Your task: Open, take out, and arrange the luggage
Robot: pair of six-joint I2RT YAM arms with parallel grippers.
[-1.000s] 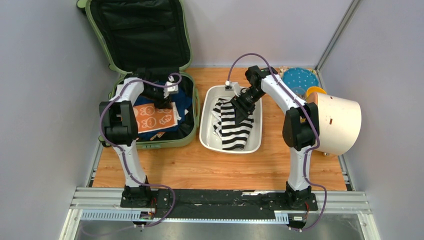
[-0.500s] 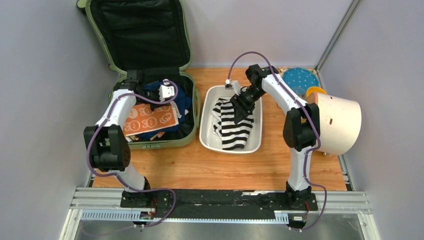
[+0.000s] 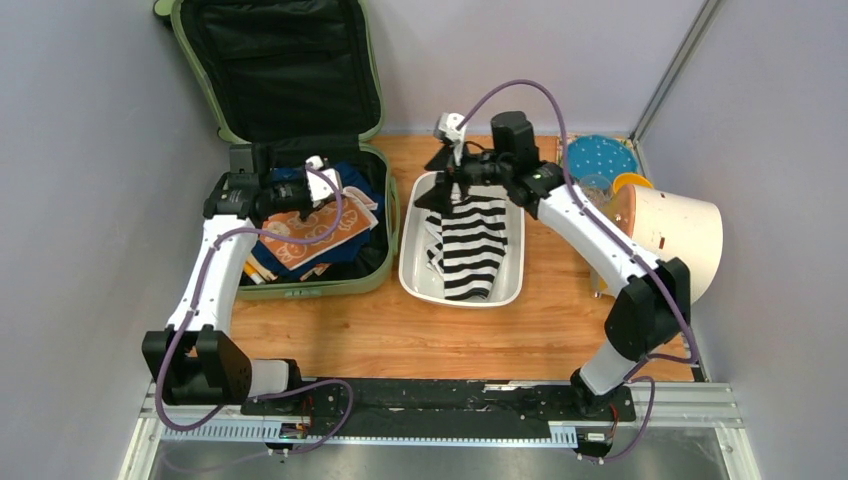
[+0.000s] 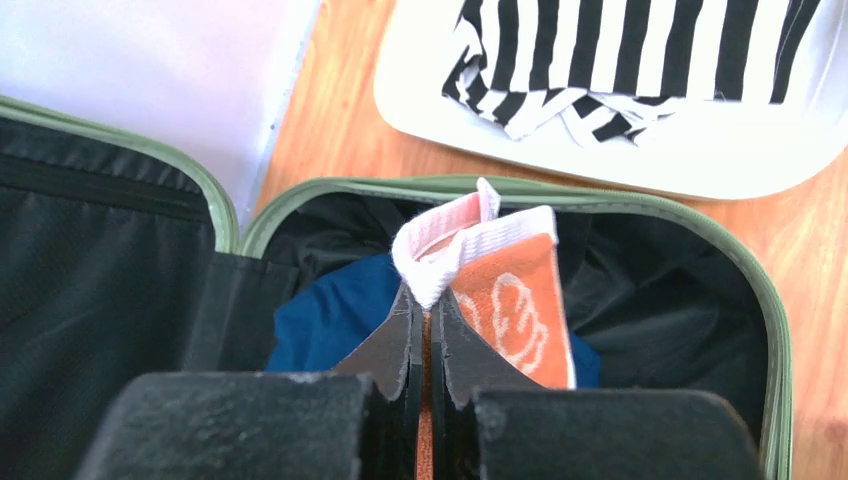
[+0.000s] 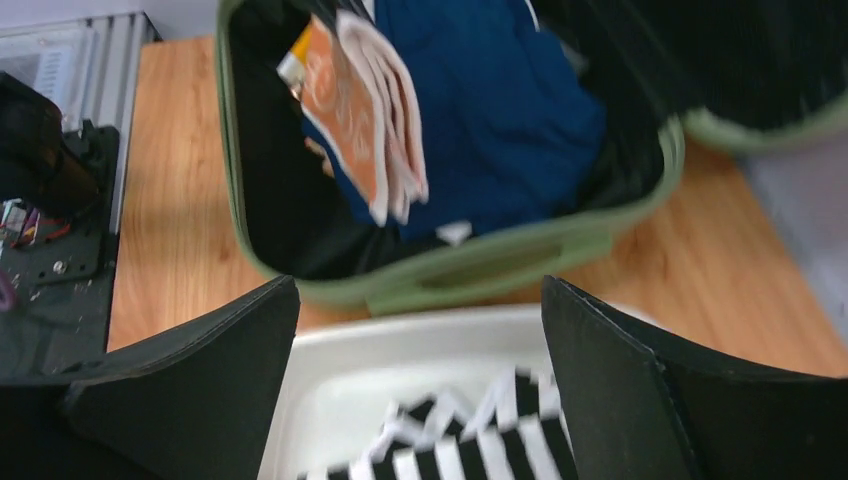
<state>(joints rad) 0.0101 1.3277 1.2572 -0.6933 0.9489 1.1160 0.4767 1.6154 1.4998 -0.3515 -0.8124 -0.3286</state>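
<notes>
The sage-green luggage (image 3: 330, 285) lies open at the back left, its black-lined lid (image 3: 280, 65) propped against the wall. Inside it are a blue garment (image 3: 355, 180) and an orange-and-white patterned cloth (image 3: 310, 235). My left gripper (image 3: 312, 198) is over the luggage, shut on a white-edged corner of that orange cloth (image 4: 515, 300), whose fold sticks up past the gripper (image 4: 424, 300). My right gripper (image 3: 432, 197) hovers wide open over the far end of the white tub (image 3: 412, 270), holding nothing. The black-and-white striped garment (image 3: 470, 245) lies in the tub (image 5: 400, 340), below the gripper (image 5: 420, 285).
A cream cylinder with an orange end (image 3: 675, 245) lies at the right edge, and a blue dotted disc (image 3: 600, 157) sits behind it. Grey walls close in both sides and the back. A metal rail (image 3: 440, 405) holds the arm bases at the near edge.
My left gripper shut on the orange cloth and pulled its corner up and back. My right gripper opened wider above the striped garment, rose and turned toward the luggage.
</notes>
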